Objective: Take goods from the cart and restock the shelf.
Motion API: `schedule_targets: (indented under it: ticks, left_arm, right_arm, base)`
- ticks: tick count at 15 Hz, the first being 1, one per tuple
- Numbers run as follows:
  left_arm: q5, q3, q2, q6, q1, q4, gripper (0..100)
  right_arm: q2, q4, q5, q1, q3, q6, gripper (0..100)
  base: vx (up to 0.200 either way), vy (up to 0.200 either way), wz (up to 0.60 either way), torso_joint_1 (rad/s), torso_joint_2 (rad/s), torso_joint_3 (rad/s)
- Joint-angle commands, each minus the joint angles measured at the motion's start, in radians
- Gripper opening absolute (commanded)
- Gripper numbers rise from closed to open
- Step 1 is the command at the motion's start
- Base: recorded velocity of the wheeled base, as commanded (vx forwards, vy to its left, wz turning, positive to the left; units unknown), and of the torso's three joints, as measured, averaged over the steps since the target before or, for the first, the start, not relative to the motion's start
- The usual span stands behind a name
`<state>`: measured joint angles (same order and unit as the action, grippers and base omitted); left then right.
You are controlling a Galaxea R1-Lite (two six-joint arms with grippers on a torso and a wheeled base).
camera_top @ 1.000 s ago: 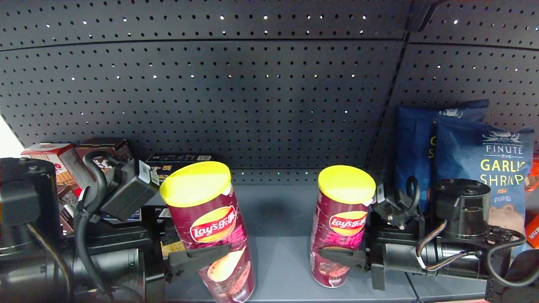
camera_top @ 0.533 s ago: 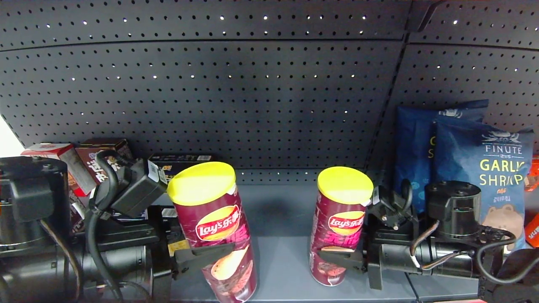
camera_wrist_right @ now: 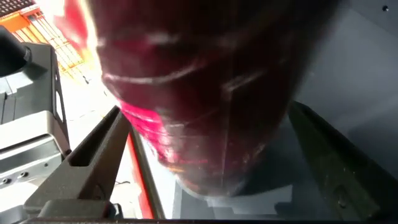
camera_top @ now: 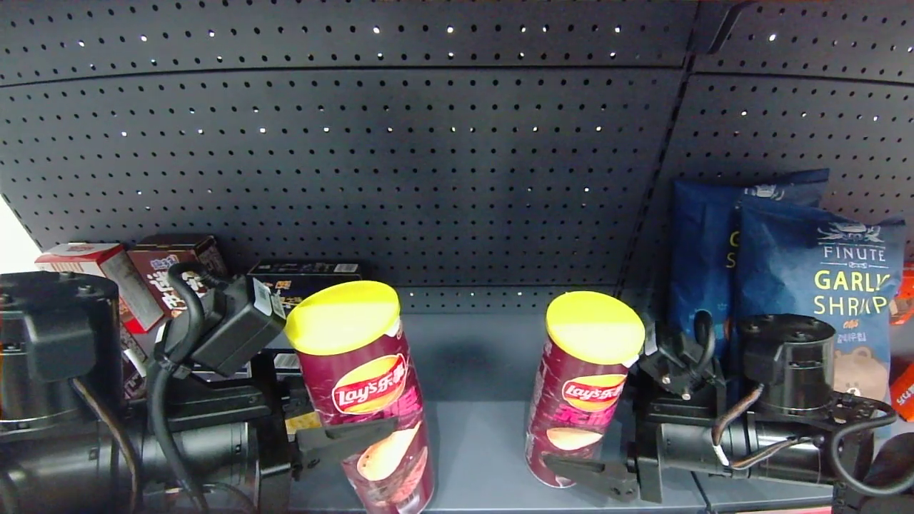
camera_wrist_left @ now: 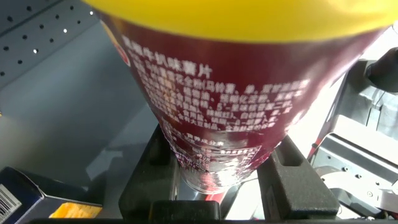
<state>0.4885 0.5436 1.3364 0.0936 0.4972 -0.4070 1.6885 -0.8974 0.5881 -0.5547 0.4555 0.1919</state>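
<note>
While the shelf (camera_top: 471, 371) has bare room between and behind them, both cans are near upright: the left can (camera_top: 357, 371), leaning, sits clamped in the left hand (camera_top: 375, 446); the right can (camera_top: 582, 385) rests near the shelf's front edge, the right hand (camera_top: 571, 464) spread apart round its base.

Both arms are black. The left arm (camera_top: 107, 442) has a fat round body. Thick black cables (camera_top: 153, 400) loop up to a little black box (camera_top: 232, 325) with a white sticker. The left pincer (camera_wrist_left: 224, 155) has flat black fingers (camera_wrist_left: 292, 180). The right arm (camera_top: 750, 446) has a round cap (camera_top: 785, 357) with tiny screws and a thin white and brown wire (camera_top: 721, 437). The right pincer (camera_wrist_right: 208, 124) is black too.
</note>
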Motion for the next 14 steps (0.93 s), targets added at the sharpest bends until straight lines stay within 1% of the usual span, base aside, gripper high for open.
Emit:
schedule_targets:
  ticks: [1, 6, 9, 11, 12, 13, 14]
  left_arm:
    - [0.001, -0.002, -0.002, 0.000, 0.000, 0.001, 0]
    - [0.001, 0.004, 0.003, 0.003, 0.001, -0.001, 0]
    - [-0.005, 0.015, 0.020, 0.008, 0.007, -0.006, 0]
    - [-0.031, 0.039, 0.024, 0.006, 0.009, -0.010, 0]
    - [-0.051, 0.076, 0.027, 0.005, 0.023, 0.005, 0]
    - [-0.051, 0.099, 0.026, 0.003, 0.029, 0.027, 0]
    - [-0.053, 0.128, 0.026, 0.005, 0.032, 0.071, 0]
  right_arm:
    - [-0.044, 0.000, 0.001, 0.002, -0.029, 0.000, 100]
    - [-0.199, 0.003, 0.006, 0.004, -0.094, -0.012, 100]
    - [-0.332, 0.020, 0.002, 0.010, -0.152, -0.032, 100]
    - [-0.394, 0.051, -0.001, 0.010, -0.178, -0.034, 100]
    - [-0.469, 0.146, -0.025, 0.007, -0.170, -0.037, 100]
    - [-0.515, 0.216, -0.045, 0.002, -0.159, -0.039, 100]
    - [-0.558, 0.276, -0.051, -0.001, -0.152, -0.040, 100]
  base:
    - [0.000, 0.000, 0.00, 0.000, 0.00, 0.000]
    - [0.000, 0.000, 0.00, 0.000, 0.00, 0.000]
    - [0.000, 0.000, 0.00, 0.000, 0.00, 0.000]
    - [0.000, 0.000, 0.00, 0.000, 0.00, 0.000]
    - [0.000, 0.000, 0.00, 0.000, 0.00, 0.000]
    - [0.000, 0.000, 0.00, 0.000, 0.00, 0.000]
    - [0.000, 0.000, 0.00, 0.000, 0.00, 0.000]
